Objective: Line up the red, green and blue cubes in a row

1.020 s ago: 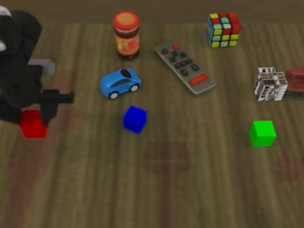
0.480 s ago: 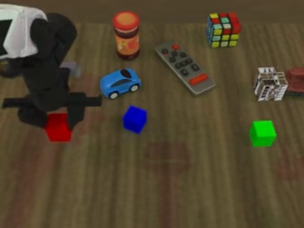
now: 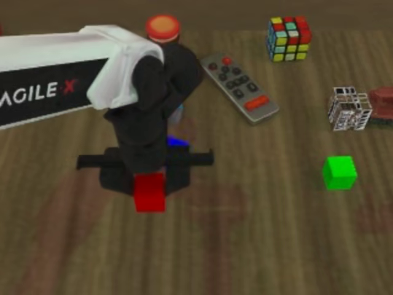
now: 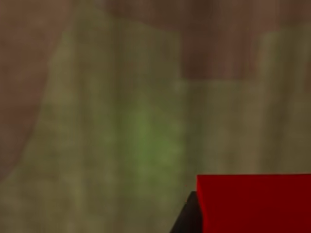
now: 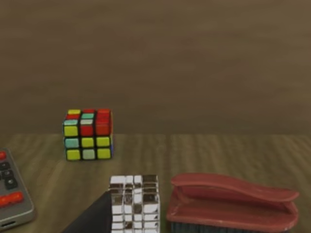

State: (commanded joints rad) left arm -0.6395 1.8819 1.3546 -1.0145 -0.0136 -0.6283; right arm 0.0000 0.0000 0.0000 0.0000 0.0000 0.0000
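The red cube (image 3: 149,192) is held clamped in the left gripper (image 3: 149,184) near the desk's middle, just in front of the mostly hidden blue cube (image 3: 177,142), while the green cube (image 3: 339,172) sits untouched toward the right edge, so no row is formed yet.

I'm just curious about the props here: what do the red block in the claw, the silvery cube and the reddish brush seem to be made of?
The red cube in the left gripper looks like matte plastic or painted wood: flat colour, no shine. The silvery gridded puzzle cube looks mirror-coated, probably chromed plastic, since its tiles glint white. The brush looks like dull moulded plastic with dark bristles underneath.
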